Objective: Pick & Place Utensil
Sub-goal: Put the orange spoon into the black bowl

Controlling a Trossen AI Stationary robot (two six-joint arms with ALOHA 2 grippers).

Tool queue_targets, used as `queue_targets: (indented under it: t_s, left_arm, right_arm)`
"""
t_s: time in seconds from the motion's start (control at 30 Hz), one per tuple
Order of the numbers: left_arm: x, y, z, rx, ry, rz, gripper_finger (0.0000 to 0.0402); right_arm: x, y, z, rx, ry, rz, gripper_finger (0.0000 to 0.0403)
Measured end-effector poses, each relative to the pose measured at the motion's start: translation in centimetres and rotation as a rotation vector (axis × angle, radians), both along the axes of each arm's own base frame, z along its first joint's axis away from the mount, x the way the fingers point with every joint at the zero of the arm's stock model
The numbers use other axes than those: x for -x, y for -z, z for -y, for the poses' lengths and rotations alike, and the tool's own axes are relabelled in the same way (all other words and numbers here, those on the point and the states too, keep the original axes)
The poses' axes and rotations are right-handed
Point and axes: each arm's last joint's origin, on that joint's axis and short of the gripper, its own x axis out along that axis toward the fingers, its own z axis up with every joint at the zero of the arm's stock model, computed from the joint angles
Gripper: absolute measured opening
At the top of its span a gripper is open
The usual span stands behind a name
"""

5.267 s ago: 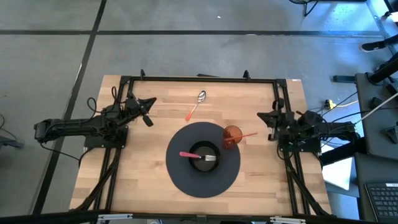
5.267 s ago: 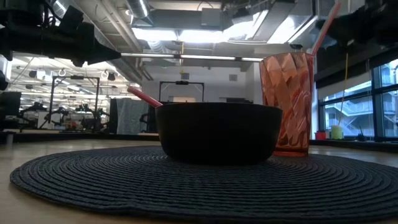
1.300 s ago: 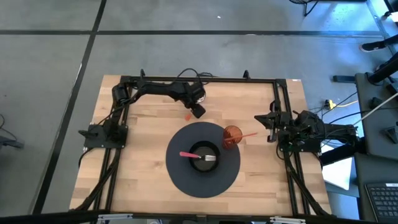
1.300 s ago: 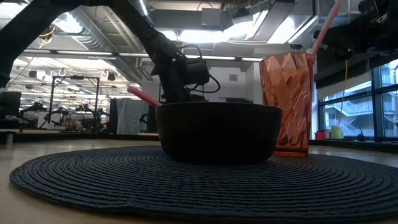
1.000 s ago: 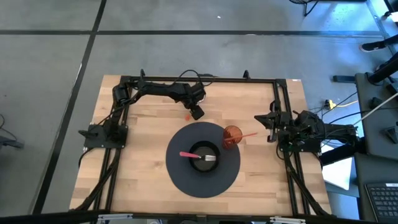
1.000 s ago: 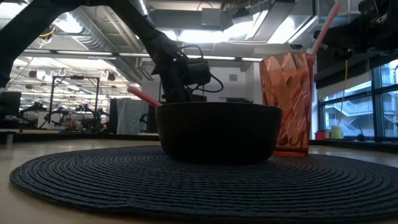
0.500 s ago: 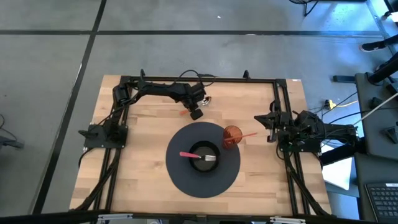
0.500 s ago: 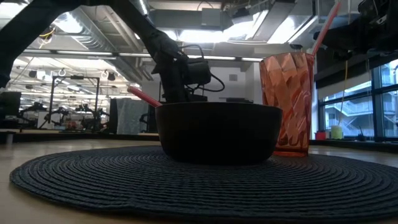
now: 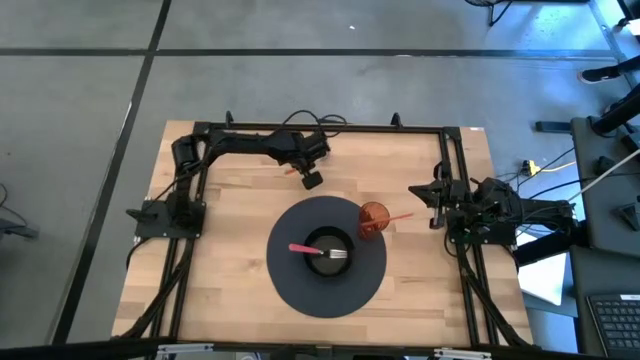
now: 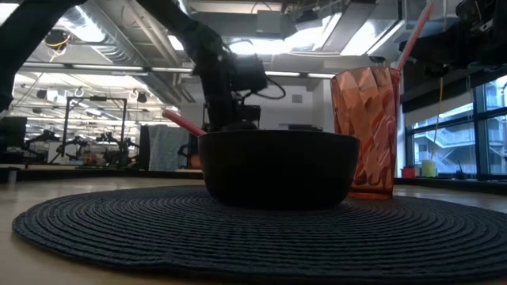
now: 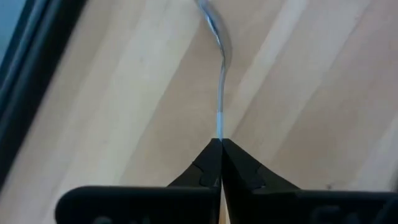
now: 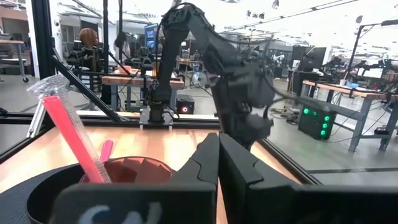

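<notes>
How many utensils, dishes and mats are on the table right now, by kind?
Utensils: 2, the spoon, the fork in the bowl
Bowls: 1, the black bowl
Cups: 1, the orange cup
Mats: 1, the round placemat
Total: 5

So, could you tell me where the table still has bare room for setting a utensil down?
Bare wood lies between the round mat and the left frame rail, and at the near-right corner. It is crowded around the bowl and cup, and where the left gripper pinches the spoon.

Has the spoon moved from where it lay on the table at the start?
Yes. The left gripper, shut on the spoon, has lifted it a little off the wood.
</notes>
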Motion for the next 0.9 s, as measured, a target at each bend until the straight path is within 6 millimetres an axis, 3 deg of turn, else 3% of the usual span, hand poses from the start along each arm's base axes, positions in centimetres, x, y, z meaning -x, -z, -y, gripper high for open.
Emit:
queue_targets:
  t_s: [0.33,0.9]
  left_arm:
    - [0.3,-2.1,1.6,-0.038,0.041,-0.013,0.0002]
    - [1.2,0.8,5.5,0.037,0.052,-0.141,0.0002]
  right_arm:
    - [0.0,0.0,0.0,-0.006,-0.001,0.001,0.0005]
    - [0.0,0.1,0.0,-0.016,-0.010,-0.004,0.0005]
